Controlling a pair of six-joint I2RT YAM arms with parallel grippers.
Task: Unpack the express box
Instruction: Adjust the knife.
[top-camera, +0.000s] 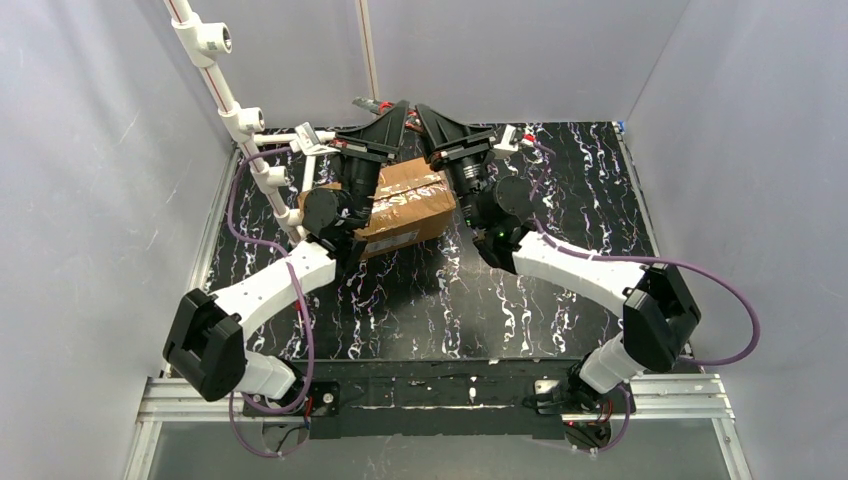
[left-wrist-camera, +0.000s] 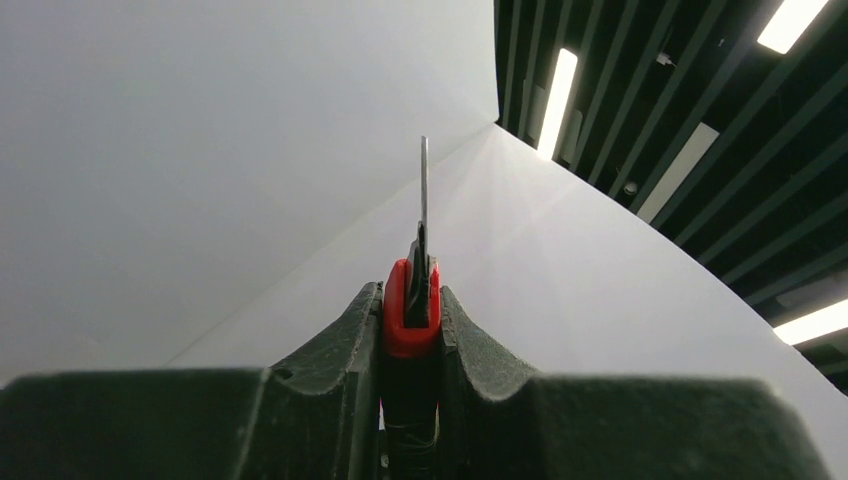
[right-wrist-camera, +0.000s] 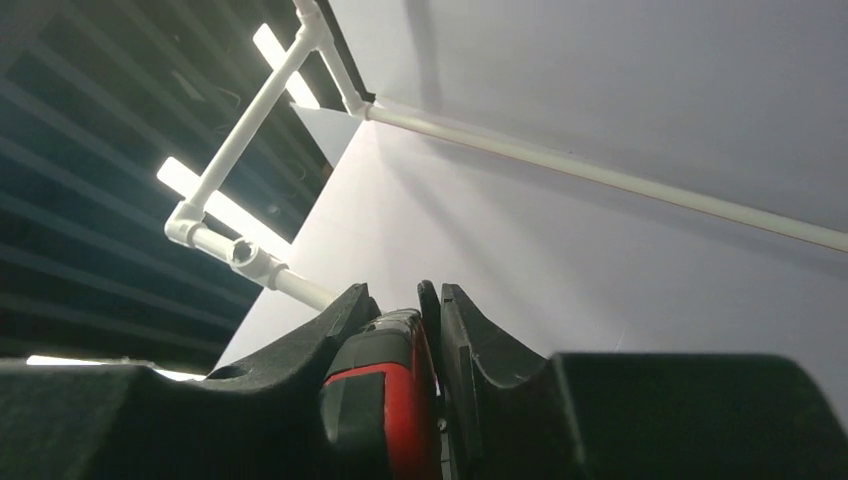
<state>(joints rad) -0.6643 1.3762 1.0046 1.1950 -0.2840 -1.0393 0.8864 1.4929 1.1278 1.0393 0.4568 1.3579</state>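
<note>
Large oblong brown corrugated-cardboard express box (top-camera: 408, 200) lies on the black white-veined marble-pattern table (top-camera: 430, 310), at about 10 to 11 o'clock from table centre, in the far half and skewed. There is glossy tape across its top and a white label (top-camera: 390, 241) on the near side. The box sits between the two arms: the left arm's wrist overlaps its 9 o'clock end, and the right arm's wrist is just beside its 3 o'clock end.

Left gripper (left-wrist-camera: 410, 300) is closed tight on a red-handled utility knife (left-wrist-camera: 405, 335), with the thin metal blade (left-wrist-camera: 424, 190) edge-on and pointing away from the fingers.

Right gripper (right-wrist-camera: 400, 300) is clamped on a red-and-black tool (right-wrist-camera: 385, 400); can't tell what kind. Only its butt end shows.

Both wrist cameras face the grey walls and ceiling lights, so the box is not visible in them.

White plastic pipe frame (top-camera: 240, 115) stands at the table's 10 o'clock corner.
</note>
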